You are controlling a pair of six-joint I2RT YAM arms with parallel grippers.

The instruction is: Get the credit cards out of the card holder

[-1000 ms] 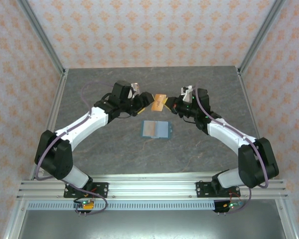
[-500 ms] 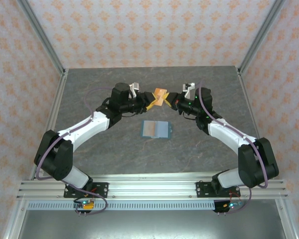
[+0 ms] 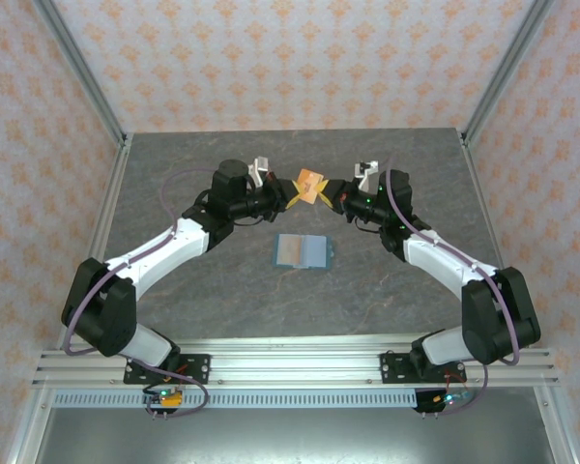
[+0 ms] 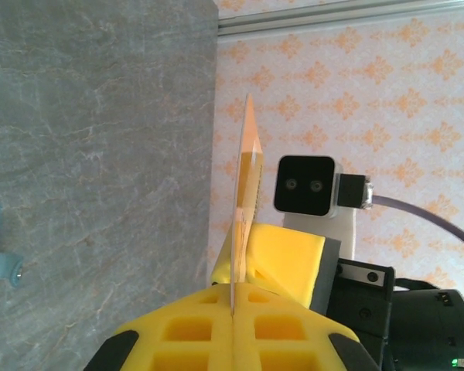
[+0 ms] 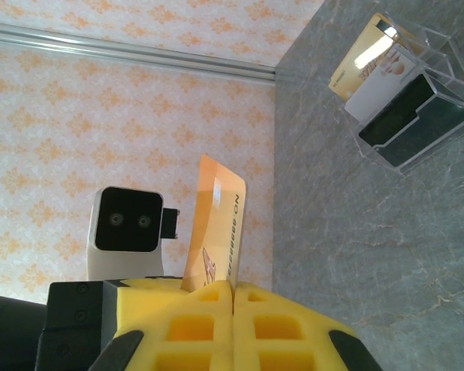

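Note:
A tan-orange credit card (image 3: 310, 184) hangs in the air above the far middle of the table, gripped from both sides. My left gripper (image 3: 289, 199) is shut on its left edge. The left wrist view has the card (image 4: 246, 174) edge-on, rising out of the closed yellow jaws of my left gripper (image 4: 233, 297). From the right, my right gripper (image 3: 331, 198) is shut on the same card (image 5: 216, 224), whose printed face rises above the right gripper (image 5: 232, 287). The blue-grey card holder (image 3: 300, 250) lies flat on the table nearer the bases, apart from both grippers.
A clear plastic stand (image 5: 406, 93) with a tan card and a white card in it sits on the grey table in the right wrist view. Patterned walls and metal frame posts enclose the table (image 3: 203, 290) on three sides.
My left gripper has reached in toward the right one and shut on the card that the right gripper was holding. The card has risen slightly and tilted. The card holder has not moved.

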